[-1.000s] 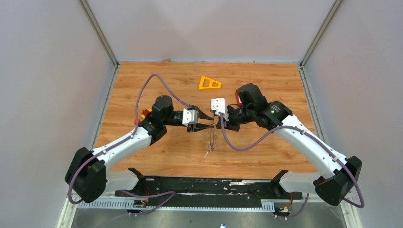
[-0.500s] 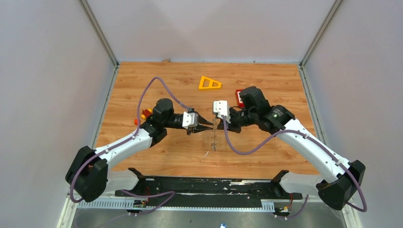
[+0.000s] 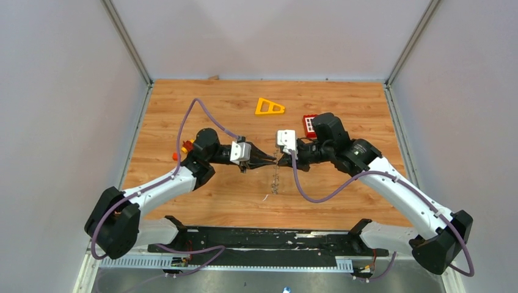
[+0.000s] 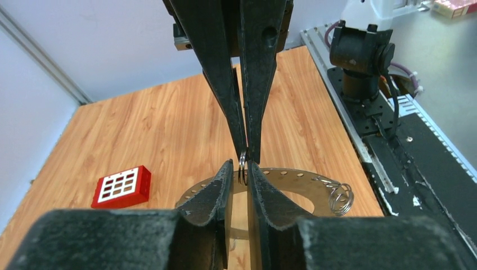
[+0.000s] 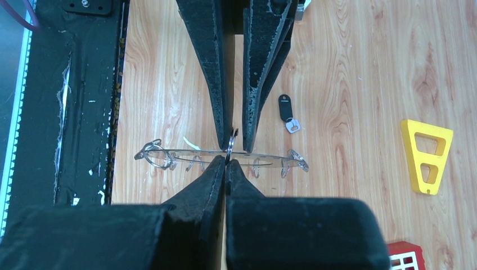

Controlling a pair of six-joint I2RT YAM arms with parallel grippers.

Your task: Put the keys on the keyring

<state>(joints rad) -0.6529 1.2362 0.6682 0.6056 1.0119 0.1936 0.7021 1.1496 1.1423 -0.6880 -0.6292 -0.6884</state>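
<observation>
The keyring (image 4: 304,178), a flat grey ring with holes along its rim, hangs in the air between my two grippers; it is edge-on in the right wrist view (image 5: 185,152) and a thin line in the top view (image 3: 275,182). A small split ring (image 4: 242,169) sits on its rim. My right gripper (image 5: 226,163) is shut on that split ring (image 5: 231,140). My left gripper (image 4: 239,167) meets it tip to tip, jaws a narrow gap apart either side of the split ring. A black-headed key (image 5: 286,108) lies on the table beyond.
A red keypad block (image 3: 310,125) lies behind the right wrist and an orange triangular frame (image 3: 269,107) further back. Several more split rings (image 4: 340,197) hang from the keyring's rim. The black base rail (image 3: 269,239) runs along the near edge.
The left gripper's jaws have narrowed from partly open to a slim gap round the split ring. The right arm has shifted slightly right, uncovering more of the red keypad block.
</observation>
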